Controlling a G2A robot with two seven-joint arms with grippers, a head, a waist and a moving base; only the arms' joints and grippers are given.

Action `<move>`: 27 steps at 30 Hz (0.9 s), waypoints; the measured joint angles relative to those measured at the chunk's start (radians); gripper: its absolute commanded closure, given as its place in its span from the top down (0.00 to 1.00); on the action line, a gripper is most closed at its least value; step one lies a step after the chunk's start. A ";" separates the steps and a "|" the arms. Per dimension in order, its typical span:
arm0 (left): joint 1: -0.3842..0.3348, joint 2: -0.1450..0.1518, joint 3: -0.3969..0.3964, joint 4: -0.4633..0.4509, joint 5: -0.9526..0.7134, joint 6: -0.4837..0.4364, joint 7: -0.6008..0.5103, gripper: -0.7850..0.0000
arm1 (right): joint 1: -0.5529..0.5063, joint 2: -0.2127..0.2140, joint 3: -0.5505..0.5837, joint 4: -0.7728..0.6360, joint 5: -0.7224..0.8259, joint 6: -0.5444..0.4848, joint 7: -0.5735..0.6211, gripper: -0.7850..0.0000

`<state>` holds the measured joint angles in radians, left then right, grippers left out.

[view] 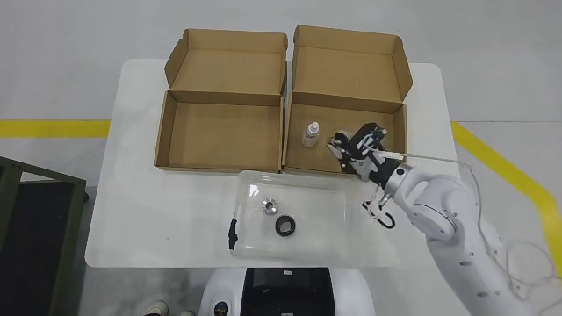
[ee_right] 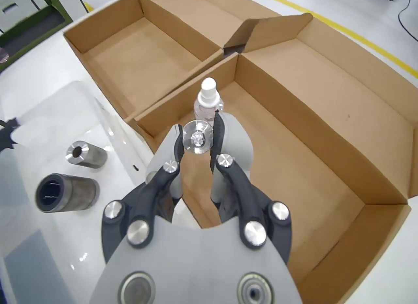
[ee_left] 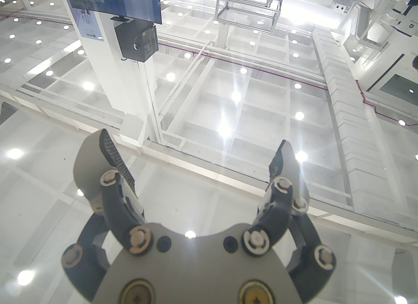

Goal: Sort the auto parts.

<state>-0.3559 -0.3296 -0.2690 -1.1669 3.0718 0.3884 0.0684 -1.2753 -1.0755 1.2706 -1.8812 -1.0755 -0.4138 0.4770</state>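
Right gripper (ee_right: pixel 197 132), metal disc (ee_right: pixel 196 139), half-hidden bottle (ee_right: pixel 207 94)

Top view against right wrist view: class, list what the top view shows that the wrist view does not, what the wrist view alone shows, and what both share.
Top view alone: the white table in full outline, and the right arm extended to the right box.
Right wrist view alone: plainly, the right gripper shut on a shiny round metal part over that box.
Both: the left box and right box open side by side, a bottle standing in the right one, and two metal sleeves in the clear tray.
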 measured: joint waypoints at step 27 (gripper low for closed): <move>0.000 0.000 0.000 0.000 0.000 0.000 0.000 1.00 | 0.197 -0.028 -0.139 0.251 -0.101 -0.009 0.095 0.00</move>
<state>-0.3559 -0.3296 -0.2690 -1.1669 3.0718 0.3884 0.0684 -1.0781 -1.1034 1.1319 -1.6300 -1.1761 -0.4228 0.5719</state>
